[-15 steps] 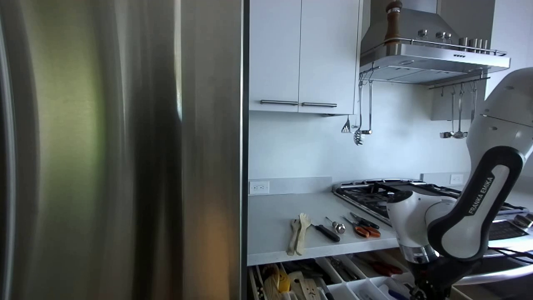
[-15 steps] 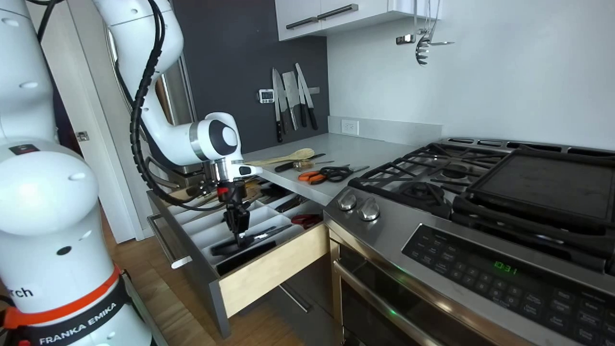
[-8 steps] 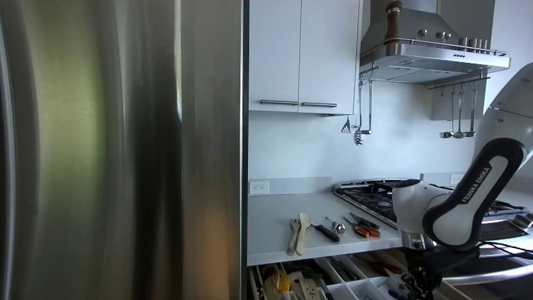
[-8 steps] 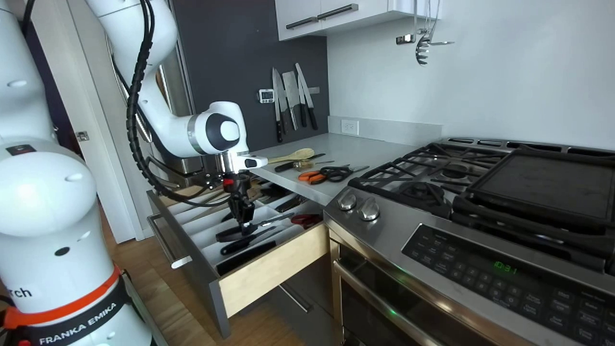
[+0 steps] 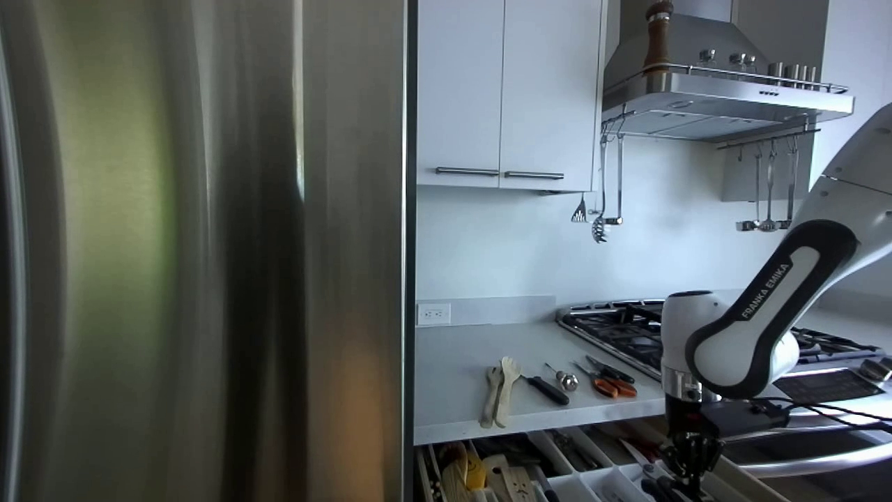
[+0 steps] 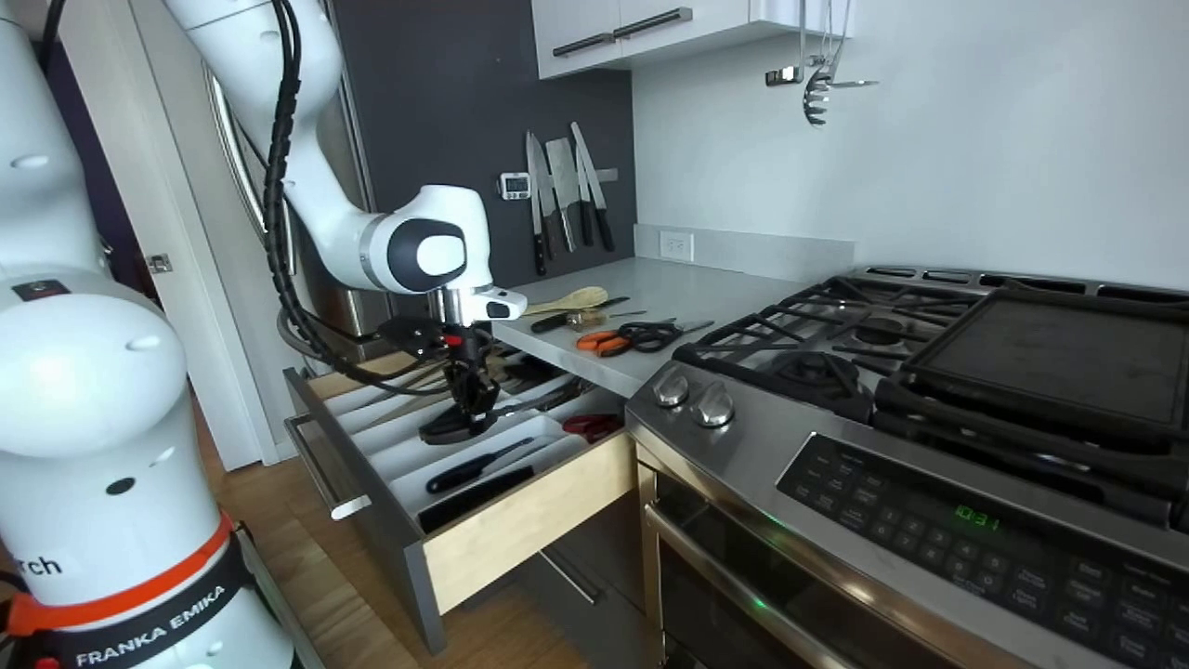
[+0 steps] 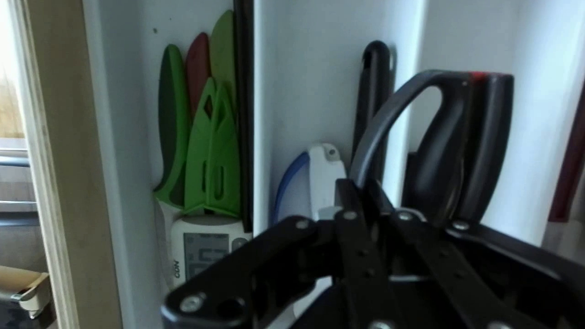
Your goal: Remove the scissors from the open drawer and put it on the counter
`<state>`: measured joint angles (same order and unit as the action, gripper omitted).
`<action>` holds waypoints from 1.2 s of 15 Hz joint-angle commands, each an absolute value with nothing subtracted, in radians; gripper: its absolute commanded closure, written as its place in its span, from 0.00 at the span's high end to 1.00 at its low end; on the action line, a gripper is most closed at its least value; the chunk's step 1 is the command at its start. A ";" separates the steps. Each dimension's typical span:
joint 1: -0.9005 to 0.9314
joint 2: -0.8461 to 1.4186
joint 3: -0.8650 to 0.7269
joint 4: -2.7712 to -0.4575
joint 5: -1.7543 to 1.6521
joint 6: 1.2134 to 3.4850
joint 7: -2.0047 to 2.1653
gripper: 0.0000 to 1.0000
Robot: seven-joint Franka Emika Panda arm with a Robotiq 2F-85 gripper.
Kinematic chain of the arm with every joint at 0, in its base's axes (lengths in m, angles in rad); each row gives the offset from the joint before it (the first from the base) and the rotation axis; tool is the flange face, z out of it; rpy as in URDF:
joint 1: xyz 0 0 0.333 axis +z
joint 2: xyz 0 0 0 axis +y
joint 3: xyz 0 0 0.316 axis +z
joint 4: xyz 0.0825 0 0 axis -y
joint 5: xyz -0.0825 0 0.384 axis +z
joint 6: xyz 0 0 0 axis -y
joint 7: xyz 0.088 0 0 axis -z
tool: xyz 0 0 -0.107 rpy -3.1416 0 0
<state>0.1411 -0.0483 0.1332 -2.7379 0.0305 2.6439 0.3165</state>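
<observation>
black jointed claw [image 7: 364,191]: narrow, black red-accented scissors [image 7: 450,153] pinched by handle loop | scissors held over wide white divided pull-out drawer [image 7: 315,82], clearance can't be told | smooth light-grey slab worktop [image 6: 715,286]: orange-handled tool [image 5: 605,388], pale wooden forked utensil [image 5: 506,394] seen near front edge | white digital-display unit [image 7: 205,244] stowed in drawer compartment

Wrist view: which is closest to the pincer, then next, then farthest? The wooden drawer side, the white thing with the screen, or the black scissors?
1. Black scissors: held in the pincer.
2. White thing with the screen: left of the pincer.
3. Wooden drawer side: farthest left of the three.
</observation>
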 commanded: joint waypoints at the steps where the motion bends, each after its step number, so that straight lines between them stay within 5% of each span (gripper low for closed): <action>1: 0.164 -0.094 0.132 -2.760 0.224 2.678 0.099 0.02; 18: 0.310 -0.222 0.095 -2.762 0.559 2.647 -0.608 0.02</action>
